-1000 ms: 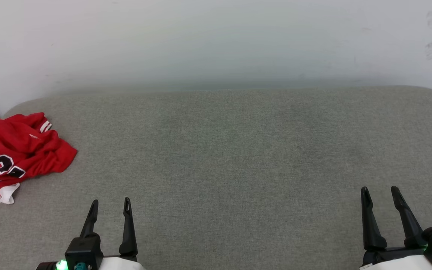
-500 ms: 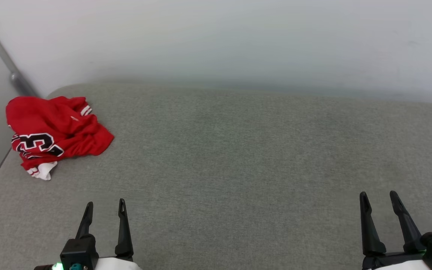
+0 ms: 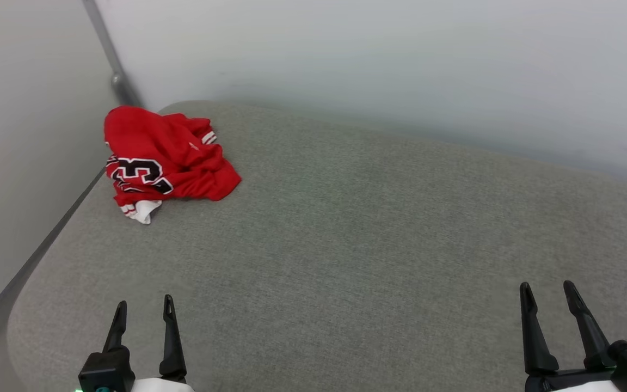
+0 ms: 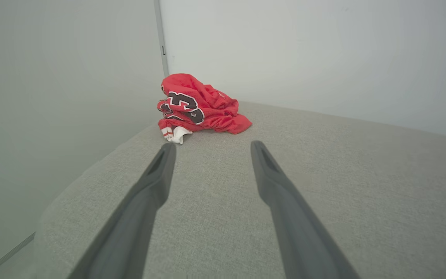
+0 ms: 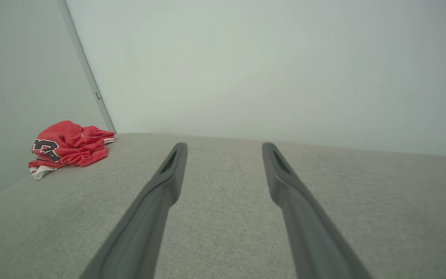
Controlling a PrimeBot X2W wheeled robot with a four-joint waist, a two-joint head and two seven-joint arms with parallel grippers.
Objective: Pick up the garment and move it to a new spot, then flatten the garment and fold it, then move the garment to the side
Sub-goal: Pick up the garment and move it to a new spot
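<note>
Your shirt (image 3: pixel 174 158) lies in a crumpled heap on the far left corner of the grey pad (image 3: pixel 357 245). It sits just in front of the seam where the left wall (image 3: pixel 25 136) meets the back wall (image 3: pixel 400 60). The shirt is bright red and bunched up on itself, so no sleeve or hem lies flat.

On the side facing you, a black number 23 (image 3: pixel 140 171) outlined in white runs across the folds, and the creases bend its digits. Under it is a dark strip that looks like lettering, too rumpled for you to read. A white flap (image 3: pixel 142 210) pokes out at the near bottom of the heap and rests on the pad, with red-and-white stripes beside it. Another bit of striped trim (image 3: pixel 209 137) shows at the far right of the pile. A red tongue of cloth spreads flat on the pad toward the right.

Your left claw (image 3: pixel 145 301) hovers well above the near left of the pad. Its fingers are spread wide with nothing between them, and they point toward the shirt but are well apart from it. In the left wrist view the heap lies ahead, just beyond the fingertips' line. Your right claw (image 3: pixel 547 285) is at the near right, likewise spread wide and holding nothing, and it is farther still from the shirt.
</note>
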